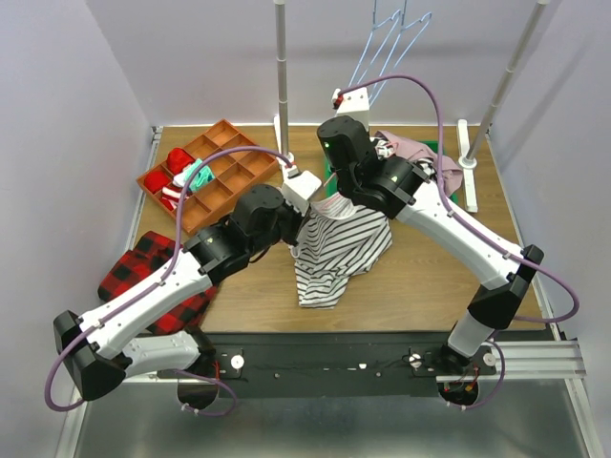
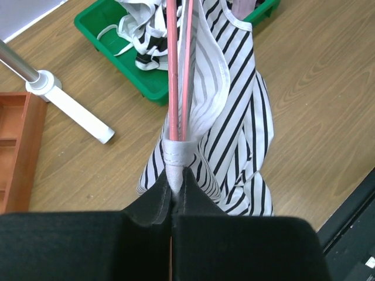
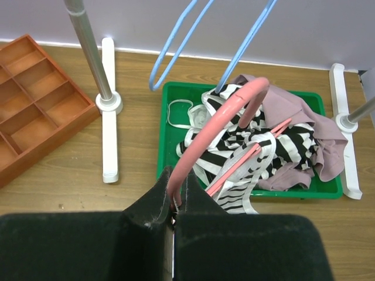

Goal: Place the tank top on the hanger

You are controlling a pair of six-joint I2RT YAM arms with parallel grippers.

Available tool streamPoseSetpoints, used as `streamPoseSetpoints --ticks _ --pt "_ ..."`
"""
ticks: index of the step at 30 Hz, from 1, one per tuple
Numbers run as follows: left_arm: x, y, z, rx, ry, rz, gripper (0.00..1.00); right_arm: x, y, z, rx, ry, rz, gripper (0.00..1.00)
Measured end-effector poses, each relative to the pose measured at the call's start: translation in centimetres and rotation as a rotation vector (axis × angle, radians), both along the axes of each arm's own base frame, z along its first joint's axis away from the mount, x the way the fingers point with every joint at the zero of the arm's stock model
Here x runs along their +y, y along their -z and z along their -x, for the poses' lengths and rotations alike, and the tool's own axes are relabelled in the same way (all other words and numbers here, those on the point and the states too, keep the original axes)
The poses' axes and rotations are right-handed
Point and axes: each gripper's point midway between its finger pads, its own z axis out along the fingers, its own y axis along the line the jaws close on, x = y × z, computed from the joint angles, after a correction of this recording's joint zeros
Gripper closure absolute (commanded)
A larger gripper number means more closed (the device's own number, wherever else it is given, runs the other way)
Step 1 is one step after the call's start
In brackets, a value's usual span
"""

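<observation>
Holding: we see both arms meet over the middle of the wooden table (image 1: 420,277), each gripping part of the same bundle.
Task thing: the tank top (image 1: 336,250), a white sleeveless top of soft cloth with thin dark stripes, hangs bunched between the two grippers. Its lower end seems to reach the table.
Hanger: the hanger (image 2: 174,70), a thin pink-red wire triangle with a hook, runs inside the cloth. Two of its wires show through an opening of the top.
Left arm: the left gripper (image 2: 171,188) has its jaws pressed together, pinching a white stitched edge of the tank top just where the wires end.
Right arm: the right gripper (image 3: 177,192) has its jaws closed on the foot of the hanger's curved hook.
Behind: a green plastic bin (image 3: 166,134) holds a bolder black-and-white garment (image 3: 246,137) and a mauve-pink garment (image 3: 293,111). Light blue wire hangers (image 3: 176,41) hang above it.
Stage: we judge the top to be partly threaded, with one shoulder being seated on the wire.
Risk, slipping: if the left jaws let go before the strap sits over the wire's end, the soft cloth could slide off.
Risk, twisting: the hook is thin, so a pull from the left could turn the hanger in the right grip.
Risk, snagging: the hook stands near the bin, so a move that way could catch the clothes there.
</observation>
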Motion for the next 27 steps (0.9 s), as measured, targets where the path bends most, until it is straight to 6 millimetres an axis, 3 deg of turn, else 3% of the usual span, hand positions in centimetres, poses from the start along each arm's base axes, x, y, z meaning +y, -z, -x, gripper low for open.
streamPoseSetpoints --ticks 3,6,12,16,21,27 --pt "0.1 0.1 0.2 0.000 -0.009 0.032 1.00 0.3 0.2 0.0 0.005 -0.013 -0.012 0.54" --pt "0.4 0.6 0.5 0.006 -0.014 0.044 1.00 0.5 0.7 0.4 0.016 -0.042 -0.022 0.38" --pt "0.8 1.1 1.0 0.022 -0.025 0.066 1.00 0.6 0.6 2.0 0.030 -0.129 -0.080 0.16" --pt "1.1 1.4 1.3 0.028 -0.030 0.079 1.00 1.1 -0.4 3.4 0.027 -0.216 -0.150 0.09" --pt "1.4 2.2 1.7 0.048 -0.038 0.088 1.00 1.2 -0.7 5.2 0.028 -0.299 -0.224 0.07" --pt "2.3 2.4 2.4 0.066 -0.059 0.101 1.00 -0.3 -1.1 7.1 0.006 -0.313 -0.300 0.07"
